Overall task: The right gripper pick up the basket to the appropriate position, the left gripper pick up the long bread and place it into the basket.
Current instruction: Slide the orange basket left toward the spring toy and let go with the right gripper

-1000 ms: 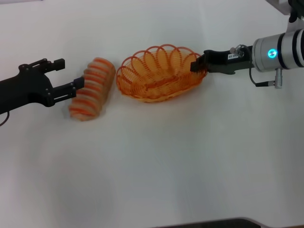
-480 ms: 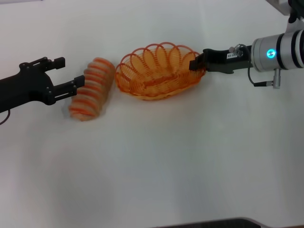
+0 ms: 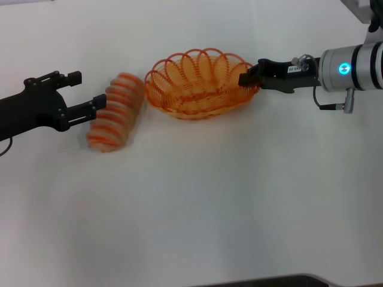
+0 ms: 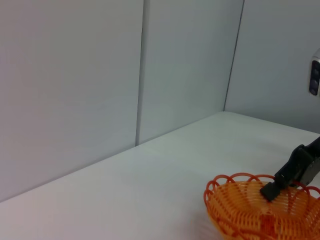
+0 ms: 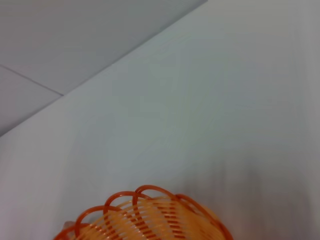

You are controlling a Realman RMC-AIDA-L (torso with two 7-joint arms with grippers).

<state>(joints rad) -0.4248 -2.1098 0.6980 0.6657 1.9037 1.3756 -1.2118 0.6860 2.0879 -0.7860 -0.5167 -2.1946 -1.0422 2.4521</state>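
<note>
Lying nearest on the white bench: the long bread, slanted, just beside the basket's left end. Looking light, soft and ridged, likely squashing under a hard pinch; best taking it across the middle, between ridges. Flanking its left side, the left pincer, 2 fingers spread, released, one tip at the loaf's edge. Farther back, the basket, woven plastic, stiff, light, probably tipping when held by 1 end. Gripping its right rim, the right pincer, clenched on the scalloped loops, also showing in the left wrist view.
</note>
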